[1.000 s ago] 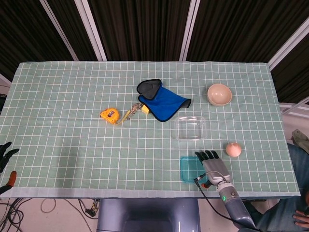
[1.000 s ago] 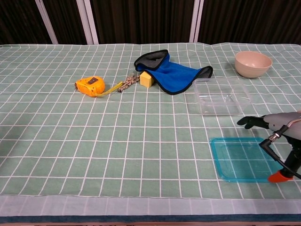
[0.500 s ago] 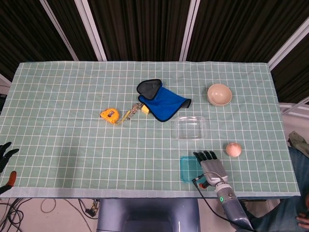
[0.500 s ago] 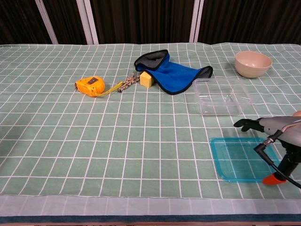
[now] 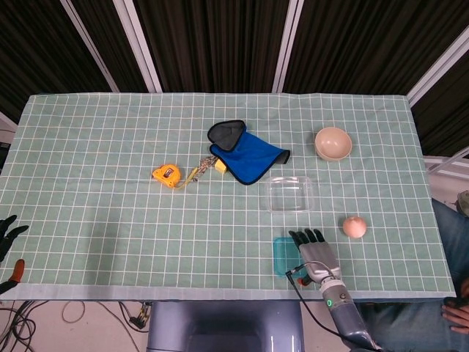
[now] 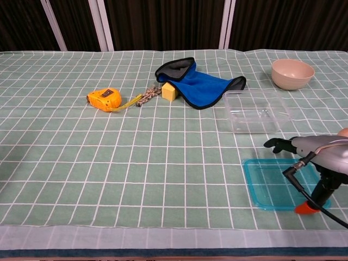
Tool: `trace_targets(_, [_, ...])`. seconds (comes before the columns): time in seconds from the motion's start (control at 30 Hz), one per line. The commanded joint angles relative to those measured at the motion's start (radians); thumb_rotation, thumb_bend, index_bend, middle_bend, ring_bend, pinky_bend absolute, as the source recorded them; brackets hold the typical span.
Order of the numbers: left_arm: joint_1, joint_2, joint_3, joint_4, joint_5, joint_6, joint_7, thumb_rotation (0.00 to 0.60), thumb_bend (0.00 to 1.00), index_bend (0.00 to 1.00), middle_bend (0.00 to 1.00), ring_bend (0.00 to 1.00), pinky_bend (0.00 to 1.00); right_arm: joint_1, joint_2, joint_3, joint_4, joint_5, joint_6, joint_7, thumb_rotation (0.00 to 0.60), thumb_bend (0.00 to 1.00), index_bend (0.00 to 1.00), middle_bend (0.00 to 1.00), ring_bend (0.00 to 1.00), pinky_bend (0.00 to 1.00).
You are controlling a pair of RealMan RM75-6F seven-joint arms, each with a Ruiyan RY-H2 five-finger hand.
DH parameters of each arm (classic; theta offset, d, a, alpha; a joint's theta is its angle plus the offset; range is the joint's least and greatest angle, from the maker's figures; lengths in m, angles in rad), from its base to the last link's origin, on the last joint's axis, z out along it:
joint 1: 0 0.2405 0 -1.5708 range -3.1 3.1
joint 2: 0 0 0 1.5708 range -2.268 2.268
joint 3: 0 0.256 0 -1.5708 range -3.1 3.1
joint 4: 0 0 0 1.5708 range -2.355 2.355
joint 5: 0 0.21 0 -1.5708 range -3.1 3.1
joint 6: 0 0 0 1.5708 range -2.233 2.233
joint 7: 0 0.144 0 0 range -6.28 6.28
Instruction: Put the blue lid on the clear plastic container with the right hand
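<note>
— Across the table [image 5: 110,147], what's the covering like?

— Green cloth with a white grid, smooth and flat. Take the clear plastic container [image 6: 255,111] as the landmark: a rounded rectangular tub, glossy and see-through, with nothing seen inside.

— Largest thing near it?

— A blue cloth [image 6: 204,87] with dark trim, soft and rumpled, lying up and to the left of the container. Nearer the camera sits the blue lid [image 6: 272,185], a flat translucent teal rectangle with rounded corners, resting on the cloth just short of the container.

— And the right hand [image 5: 315,253]?

— Grey shell, dark fingers [image 6: 277,144] stretched flat and slightly apart, poised over the lid, gripping nothing; contact can't be judged. The left hand [image 5: 7,233] shows only dark fingers and a red-tipped thumb at the frame edge; its state can't be told.

— Smaller items?

— A matte beige bowl [image 6: 292,73] beyond the container to the right, a yellow tape measure [image 6: 104,100] far left, a peach ball [image 5: 355,226]. No legible writing.
</note>
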Motion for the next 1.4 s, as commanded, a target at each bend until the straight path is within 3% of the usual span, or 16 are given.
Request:
trace_targets(0.03, [0.0, 0.0, 0.0, 0.0, 0.0, 0.0, 0.0, 0.6, 0.52, 0.14, 0.0, 0.0, 0.0, 0.0, -0.008, 0.0, 0.006, 0.001, 0.002, -0.001, 0.6, 0.14, 0.04, 0.15, 0.0, 0.0])
trace_targets(1.4, [0.001, 0.001, -0.002, -0.002, -0.004, 0.001, 0.004, 0.6, 0.52, 0.14, 0.0, 0.0, 0.0, 0.014, -0.037, 0.001, 0.039, 0.024, -0.002, -0.019, 0.6, 0.14, 0.04, 0.18, 0.0, 0.0])
